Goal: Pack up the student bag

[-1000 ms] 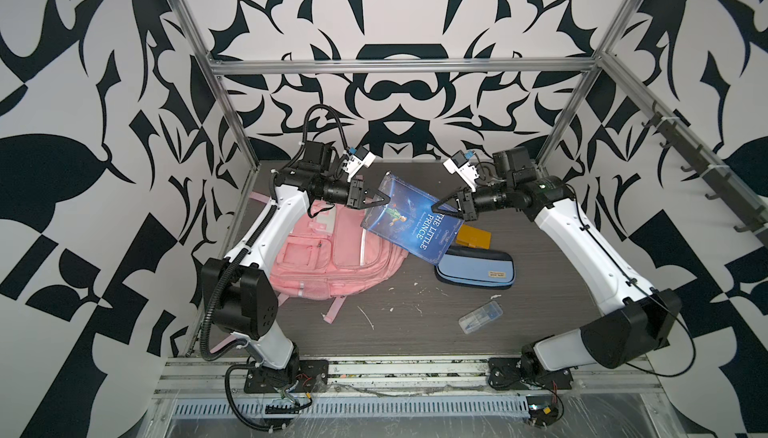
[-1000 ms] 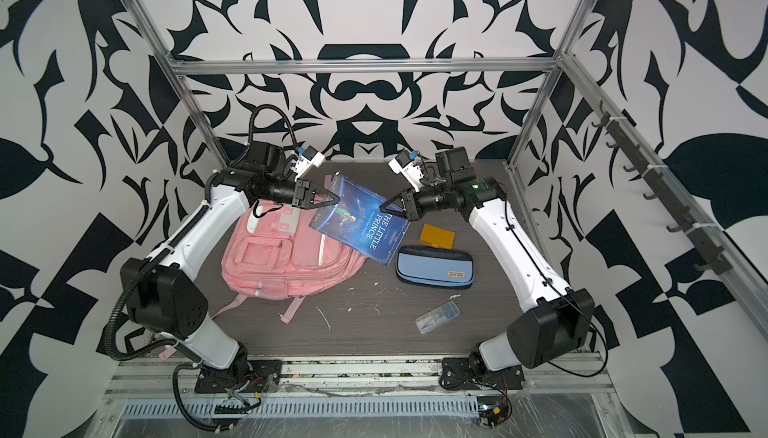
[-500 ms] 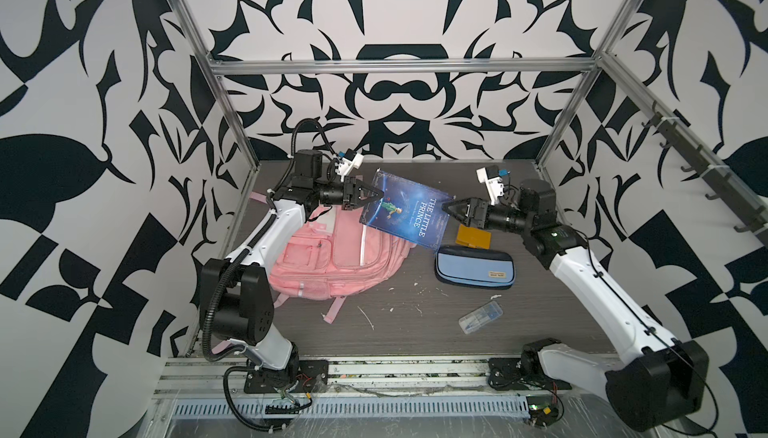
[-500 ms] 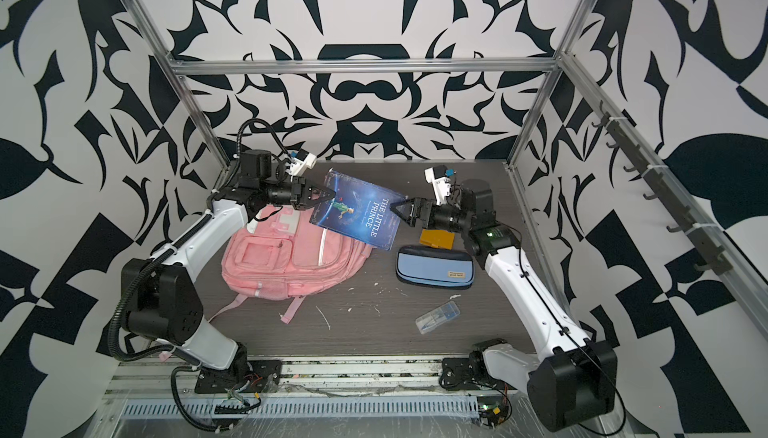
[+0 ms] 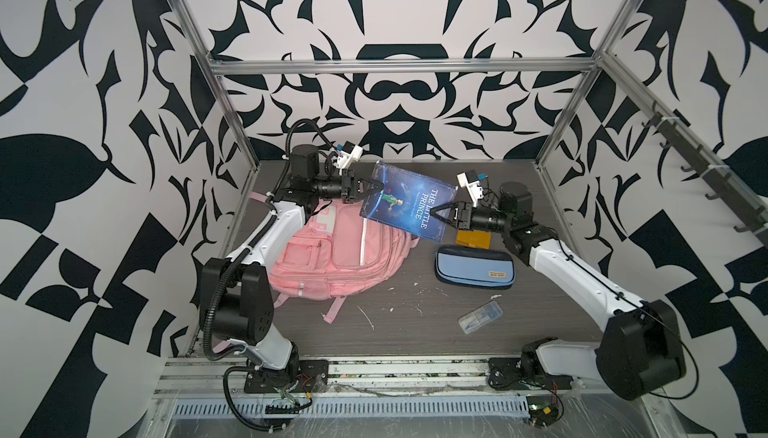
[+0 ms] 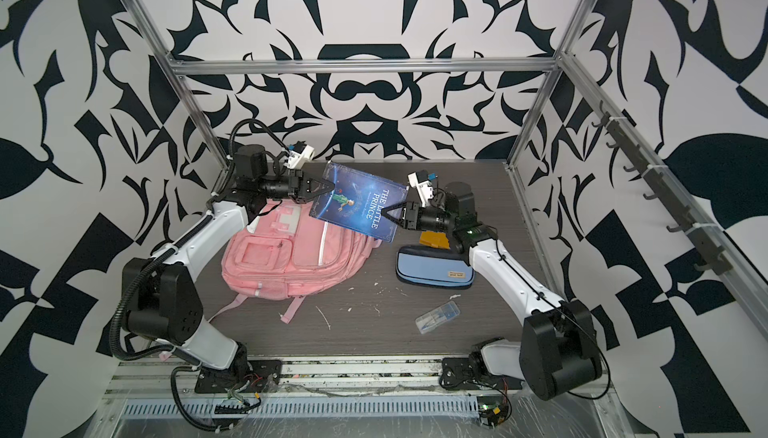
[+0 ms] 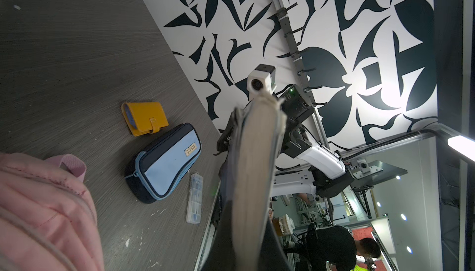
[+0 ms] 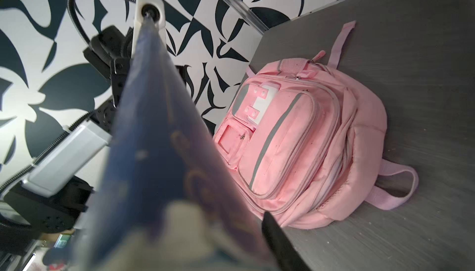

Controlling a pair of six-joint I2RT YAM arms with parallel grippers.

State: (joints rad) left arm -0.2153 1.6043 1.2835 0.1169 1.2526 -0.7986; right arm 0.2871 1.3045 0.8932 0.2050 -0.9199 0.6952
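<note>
- The dark wood-grain table [image 5: 415,332] sits inside an aluminium frame, with black-and-white patterned walls on three sides. Its far edge meets the back wall, and its near edge ends at a metal rail where both arm bases are bolted.
- The widest bare stretch is the lower middle of both top views, marked only by small white scraps. The upper right corner of the table is bare too.
- The student bag [image 5: 332,257] lies flat at centre left, close to the table's left edge, with its straps trailing toward the near rail. In the right wrist view its front pockets [image 8: 277,143] look zipped. What is inside it cannot be seen.
- A blue book [image 5: 405,203] hangs tilted in the air above the bag's upper right corner, titled cover up, well apart from the back wall.
- The left gripper [image 5: 376,187] is clamped on the book's left edge. The right gripper [image 5: 436,214] pinches its right edge, fingers drawn together on the cover.
- The pencil case [image 5: 473,267] lies right of centre and is zipped closed. A yellow wallet [image 5: 473,238], shut by its tab, lies just behind it, under the right arm.
- A clear plastic box [image 5: 481,317] sits nearer the rail, apart from the case. It holds small blue and pale pieces.
</note>
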